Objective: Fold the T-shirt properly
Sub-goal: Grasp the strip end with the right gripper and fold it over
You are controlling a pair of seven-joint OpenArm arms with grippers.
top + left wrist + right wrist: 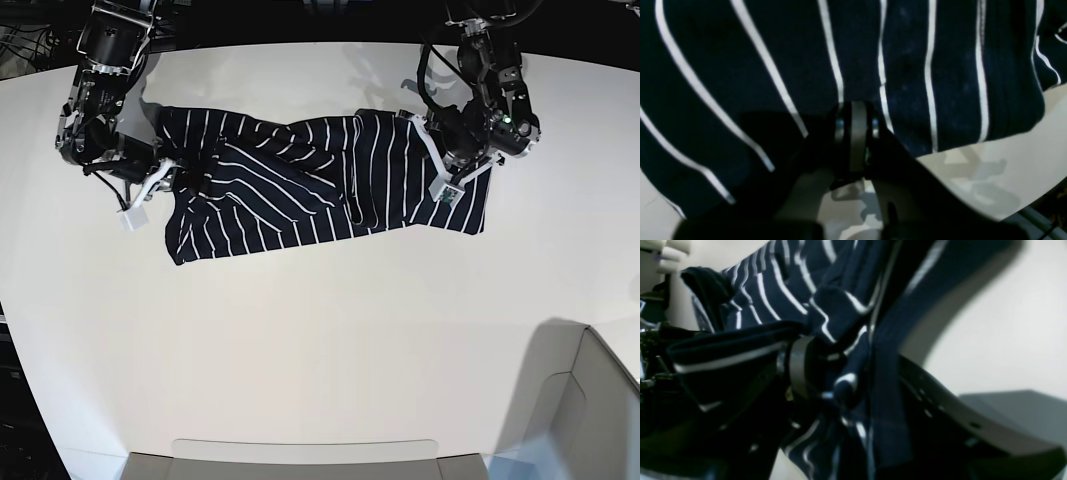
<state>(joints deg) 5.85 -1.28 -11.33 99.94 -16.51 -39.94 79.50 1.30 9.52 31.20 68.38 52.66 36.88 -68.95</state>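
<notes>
**Striped T-shirt stretched between two grippers on the white table**

The T-shirt (pixel 300 190), dark navy with thin white stripes, lies spread across the far half of the white table (pixel 320 350), bunched and creased through its middle, where the stripes run at crossing angles. Its lower edge slants across the tabletop, and a loose corner rests flat at the lower left of the cloth as the base view shows it. No brand, label or lettering can be read on the fabric in any view; it shows stripes, a stitched hem and nothing more.

At the shirt's edge on the base view's right, the left gripper (pixel 452 180) sits on the cloth. In the left wrist view its jaws stand pressed together with the striped fabric (pixel 907 66) directly in front of them and the hem of the shirt draped just beyond; whether cloth is actually pinched between the tips cannot be told from the dark, blurred picture.

At the opposite edge of the shirt, the right gripper (pixel 165 180) meets the fabric. The right wrist view shows its jaws apart, with a thick gathered fold of the T-shirt (pixel 846 386) wedged between them, more cloth draped over one finger and hanging below.

Beyond the shirt, toward the near right corner of the table, a grey box (pixel 570 410) stands well apart from the cloth.
</notes>
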